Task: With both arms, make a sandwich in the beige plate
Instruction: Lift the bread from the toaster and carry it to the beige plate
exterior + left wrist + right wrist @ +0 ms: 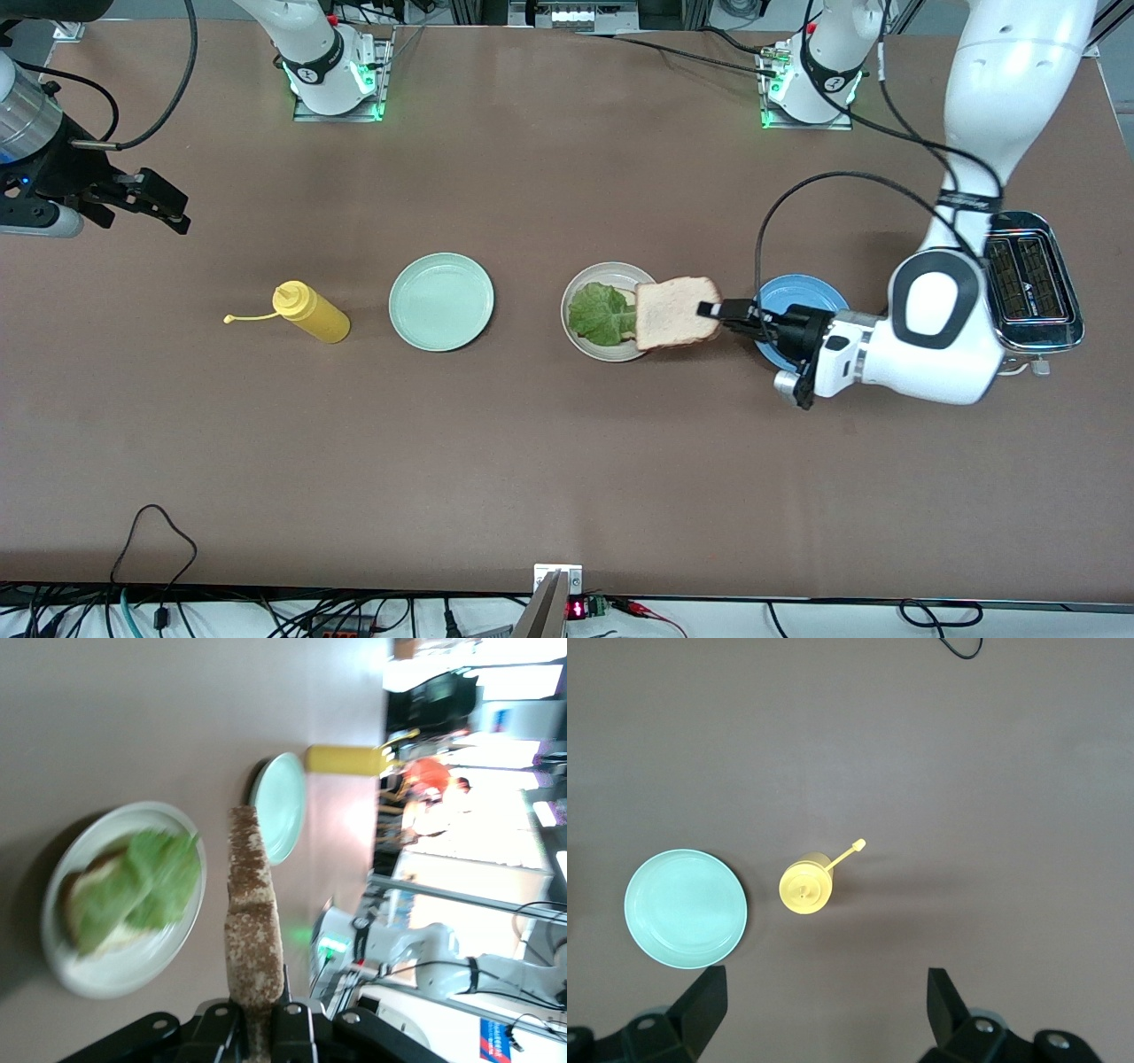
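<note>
Brown-crusted, pale speckled top bread slice (678, 312) hangs pinched by one edge in the left pincer (719, 310), which is clenched on it. Front view: slice sits over the rim of the round beige plate (586, 342), only partly over the crinkled green lettuce leaf (603, 313) lying in that plate. Risk: let go here and the slice likely lands half off the plate or tips over the rim, since most of it hangs toward the pincer's side of the plate. Thin edge grip could also let it droop or twist. Round blue plate (800, 291) is right under the pincer body and mostly covered by it. Silver toaster (1035, 280) is partly blocked by the left arm. Right pincer (158, 203) waits over bare brown table (567, 461), released, facing the yellow squeeze bottle (311, 313) and the round mint-green plate (441, 301).

Left wrist view: slice (252, 921) seen edge-on straight out from the pincer (257, 1023), beige plate (133, 970) off to one side of it. Lettuce (155, 877) is blurred; bottom bread slice (75, 912) only peeks out under it, so alignment is hard to judge. Mint plate (282, 806) sits past the slice tip.

Right wrist view: pincer (824, 1010) fingers spread wide, nothing between them; bottle (806, 886) and mint plate (686, 908) below. Finger bases cut off.
</note>
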Robot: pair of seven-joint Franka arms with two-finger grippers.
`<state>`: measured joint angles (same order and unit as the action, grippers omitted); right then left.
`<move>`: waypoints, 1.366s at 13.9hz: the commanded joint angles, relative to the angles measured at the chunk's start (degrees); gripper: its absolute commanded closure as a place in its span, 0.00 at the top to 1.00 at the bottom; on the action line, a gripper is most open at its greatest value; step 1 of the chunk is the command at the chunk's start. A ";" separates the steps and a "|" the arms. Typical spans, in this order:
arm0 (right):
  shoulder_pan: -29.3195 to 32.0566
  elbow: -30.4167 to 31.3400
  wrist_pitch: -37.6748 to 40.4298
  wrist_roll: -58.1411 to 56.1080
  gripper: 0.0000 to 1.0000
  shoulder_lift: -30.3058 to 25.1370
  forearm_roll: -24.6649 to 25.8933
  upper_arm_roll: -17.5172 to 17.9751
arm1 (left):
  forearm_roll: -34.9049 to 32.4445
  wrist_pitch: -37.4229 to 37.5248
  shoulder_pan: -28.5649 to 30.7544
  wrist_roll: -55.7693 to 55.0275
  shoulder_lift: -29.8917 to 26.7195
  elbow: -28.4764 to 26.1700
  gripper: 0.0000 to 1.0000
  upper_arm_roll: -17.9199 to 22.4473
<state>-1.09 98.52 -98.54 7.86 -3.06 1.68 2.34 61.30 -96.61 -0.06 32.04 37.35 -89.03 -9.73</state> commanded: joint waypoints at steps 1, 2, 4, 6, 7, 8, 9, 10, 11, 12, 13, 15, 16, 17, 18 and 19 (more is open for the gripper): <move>3.02 -0.08 -0.07 -0.03 1.00 -0.72 0.07 3.27 | 11.09 -7.43 -1.59 16.32 -0.19 -9.73 0.00 -1.08; 3.03 -0.08 -0.07 -0.03 1.00 -0.72 0.07 3.55 | 12.34 -8.15 -2.82 19.43 0.69 -10.36 0.00 -1.08; 2.42 -0.60 -0.16 -1.17 1.00 -0.55 -0.01 3.46 | 12.62 -8.24 -3.71 22.52 2.98 -10.46 0.00 -1.08; 1.71 -0.70 -0.25 -1.61 1.00 -0.46 -1.15 2.50 | 12.62 -8.25 -4.24 23.94 5.09 -10.46 0.00 -1.17; 1.62 -0.61 -0.25 -1.79 1.00 -0.55 -3.16 1.45 | 12.62 -8.16 -5.03 24.38 5.97 -10.46 0.00 -1.08; 1.62 -0.61 -0.16 -2.75 1.00 -0.63 -4.74 1.01 | 12.53 -8.16 -5.47 24.47 6.67 -10.37 0.00 -1.08; 1.62 -0.52 -0.25 -3.80 1.00 -0.72 -4.93 0.83 | 12.53 -8.16 -6.00 24.38 6.85 -10.37 0.00 -1.08; 1.62 -0.43 -0.16 -4.33 1.00 -0.81 -4.94 0.65 | 12.27 -8.16 -6.09 24.38 6.94 -10.28 0.00 -0.99; 1.62 -0.35 -0.16 -4.34 1.00 -0.90 -4.94 0.39 | 11.92 -8.24 -6.09 24.38 6.94 -10.02 0.00 -0.82; 1.62 -0.43 -0.07 -4.34 1.00 -0.90 -4.33 0.39 | 11.74 -8.85 -6.26 24.38 7.12 -9.76 0.06 -0.55; 1.53 -0.43 -0.07 -4.25 1.00 -0.90 -3.97 0.65 | 10.43 -10.17 -6.26 24.47 7.12 -9.76 0.08 -0.55; 1.53 -0.43 -0.07 -4.34 1.00 -0.72 -2.92 0.83 | 7.18 -11.58 -6.27 24.03 7.12 -9.58 0.07 -0.55; 1.53 -0.43 -0.07 -4.34 1.00 -0.72 -2.91 0.83 | 7.08 -11.59 -6.18 24.03 7.20 -9.58 0.07 -0.55; 1.44 -0.52 -0.07 -4.43 1.00 -0.72 -2.91 0.91 | 7.08 -11.67 -6.26 24.03 7.21 -9.58 0.07 -0.47; 1.36 -0.69 -0.07 -4.43 1.00 -0.72 -2.83 1.00 | 7.08 -11.67 -6.26 24.03 7.21 -9.67 0.16 -0.46; 1.27 -0.78 -0.07 -4.43 1.00 -0.81 -2.57 1.00 | 7.08 -11.93 -6.26 24.55 7.12 -9.67 0.51 -0.46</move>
<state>0.14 98.07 -98.74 4.05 -3.11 -1.71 2.94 69.04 -108.07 -5.80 55.36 44.51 -99.25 -10.59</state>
